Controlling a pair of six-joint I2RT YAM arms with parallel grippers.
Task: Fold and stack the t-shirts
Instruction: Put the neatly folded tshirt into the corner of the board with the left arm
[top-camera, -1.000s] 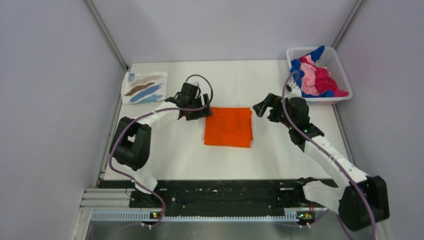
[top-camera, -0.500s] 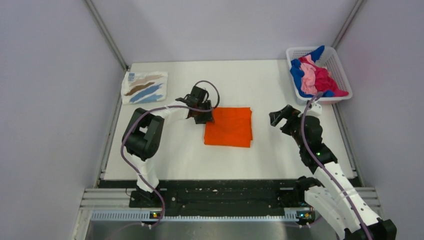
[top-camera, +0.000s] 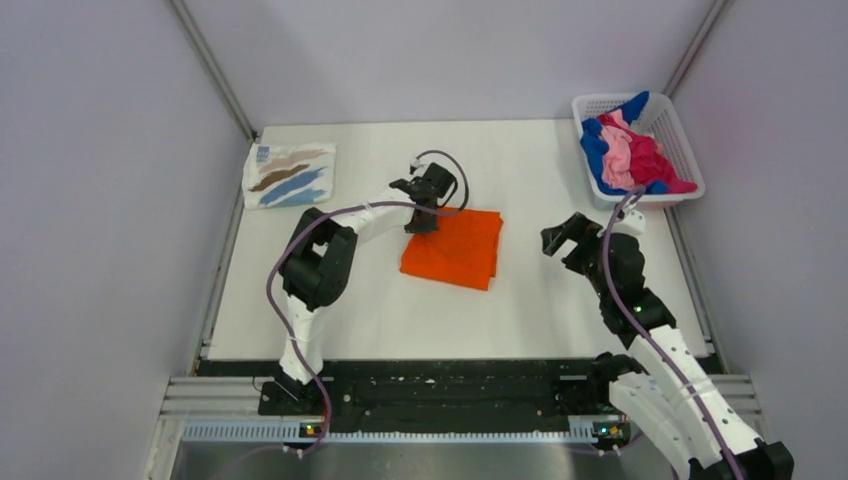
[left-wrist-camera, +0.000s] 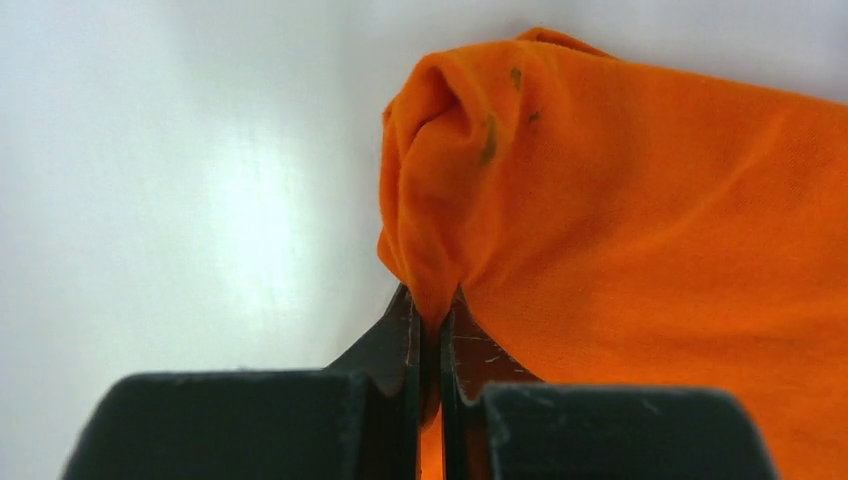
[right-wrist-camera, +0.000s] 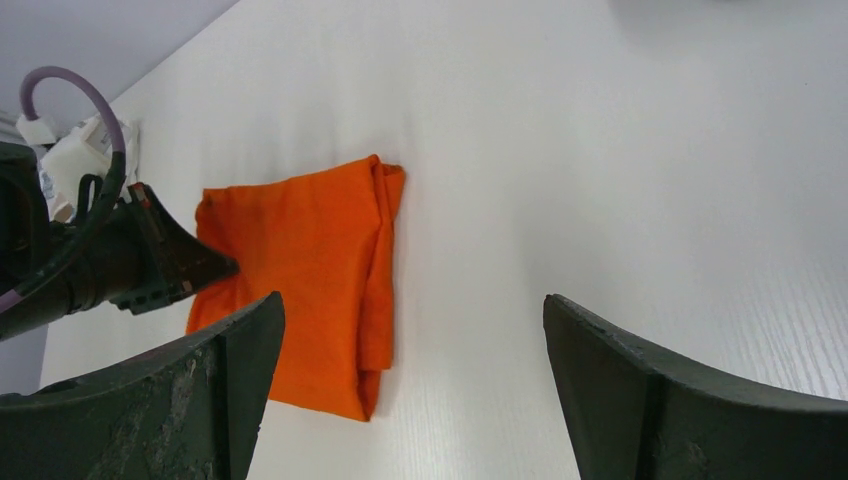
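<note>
**Left wrist view.** The orange t-shirt (left-wrist-camera: 650, 250) runs past the right and bottom edges, so its full outline is not visible. The pinched fold vanishes between the closed fingers of the left claw (left-wrist-camera: 428, 335). The claw body is cut by the bottom edge. Dark specks on the cloth are too small to identify.

**Right wrist view.** Both fingers of the right claw (right-wrist-camera: 410, 310) are cut by the bottom edge. The left arm (right-wrist-camera: 100, 272) is cut by the left edge and covers part of the shirt's left edge.

**Top view.** The right arm (top-camera: 672, 352) leaves the frame at bottom right. The heaped t-shirts (top-camera: 628, 150) in the basket (top-camera: 678, 140) overlap, and their count cannot be determined.
</note>
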